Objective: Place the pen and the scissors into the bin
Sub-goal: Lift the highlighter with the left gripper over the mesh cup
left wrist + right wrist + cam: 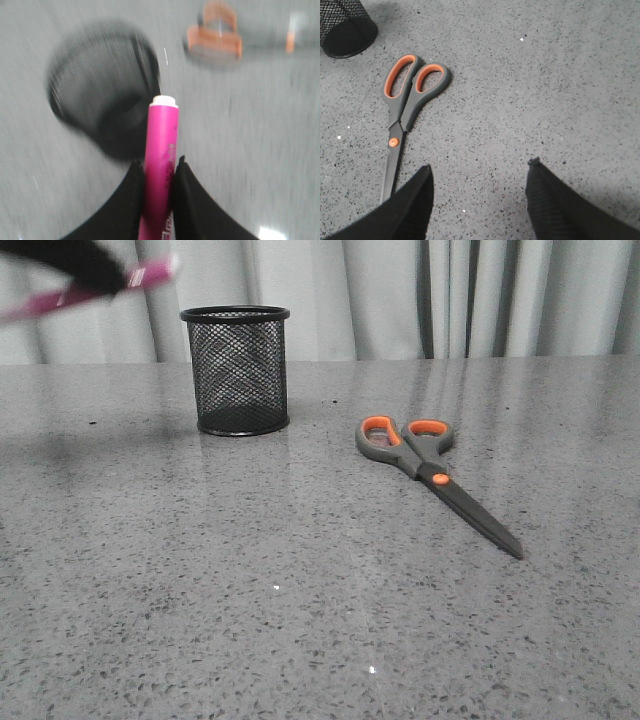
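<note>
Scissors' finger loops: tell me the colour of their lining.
Orange, inside grey handles on the scissors, matching the pivot dot; clearest in the right wrist view.

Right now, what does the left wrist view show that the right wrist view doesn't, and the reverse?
Only the left wrist view shows the magenta pen clamped in the left pincer, white end toward the mesh bin; it is motion-blurred. Only the right wrist view shows the open, empty right pincer and the scissors' blades and orange pivot sharply. Both show the bin, scissors and speckled table.
</note>
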{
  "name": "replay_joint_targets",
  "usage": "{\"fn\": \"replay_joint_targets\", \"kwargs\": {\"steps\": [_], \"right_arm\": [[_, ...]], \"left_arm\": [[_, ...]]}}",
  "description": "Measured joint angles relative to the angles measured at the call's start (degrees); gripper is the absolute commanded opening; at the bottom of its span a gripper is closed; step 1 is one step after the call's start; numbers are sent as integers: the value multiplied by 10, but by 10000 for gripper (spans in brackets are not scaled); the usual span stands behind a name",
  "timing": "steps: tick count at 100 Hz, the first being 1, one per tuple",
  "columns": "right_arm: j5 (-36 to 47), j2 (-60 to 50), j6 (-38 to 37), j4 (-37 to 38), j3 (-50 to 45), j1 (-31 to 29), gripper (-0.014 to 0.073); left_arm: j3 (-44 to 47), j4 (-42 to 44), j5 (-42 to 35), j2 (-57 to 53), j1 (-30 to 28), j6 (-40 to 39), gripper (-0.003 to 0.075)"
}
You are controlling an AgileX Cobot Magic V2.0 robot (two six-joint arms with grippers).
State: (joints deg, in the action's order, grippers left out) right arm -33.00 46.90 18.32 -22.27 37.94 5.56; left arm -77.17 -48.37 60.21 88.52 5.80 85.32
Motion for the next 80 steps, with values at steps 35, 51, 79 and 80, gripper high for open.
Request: {"fn": "replay_joint_targets", "kwargs": {"steps": [35, 51, 79, 80], "right_arm": [[-6, 0, 0, 1, 0, 0, 371], [-7, 0, 0, 1, 0, 0, 371], [-12, 0, 0, 1, 0, 0, 371], [-12, 0, 0, 1, 0, 0, 371]], "left_arm": [[-13, -299, -119, 35, 29, 64, -19], [-13, -360, -140, 81, 55, 96, -19], [-25, -417, -162, 143, 76, 131, -19], [-25, -418, -164, 144, 76, 131, -19]]}}
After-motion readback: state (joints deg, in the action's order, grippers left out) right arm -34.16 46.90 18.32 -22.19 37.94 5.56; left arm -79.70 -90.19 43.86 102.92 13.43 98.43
